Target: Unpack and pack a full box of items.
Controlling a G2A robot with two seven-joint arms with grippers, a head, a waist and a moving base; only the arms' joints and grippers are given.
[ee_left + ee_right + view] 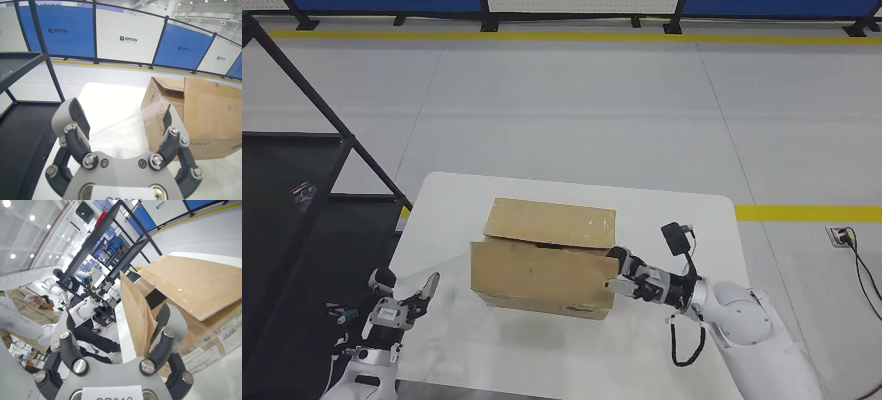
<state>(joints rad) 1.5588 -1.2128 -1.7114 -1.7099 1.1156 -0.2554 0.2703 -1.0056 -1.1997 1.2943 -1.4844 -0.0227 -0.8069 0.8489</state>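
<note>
top view: cardboard box (542, 262) lies across the white table (692, 215), long axis left to right. right gripper (616, 272), at its right end, straddles the near flap (136, 306) unclamped; left gripper (407, 288), wide open, stands apart.

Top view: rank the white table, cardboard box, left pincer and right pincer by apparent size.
1. white table
2. cardboard box
3. left pincer and right pincer: they look alike, so unranked.

Your left gripper (121, 106) sits low at your left side, pointing forward and slightly inward, with its fingers spread wide. Your right gripper (117, 313) points leftward across your front, its fingers likewise wide apart.
</note>
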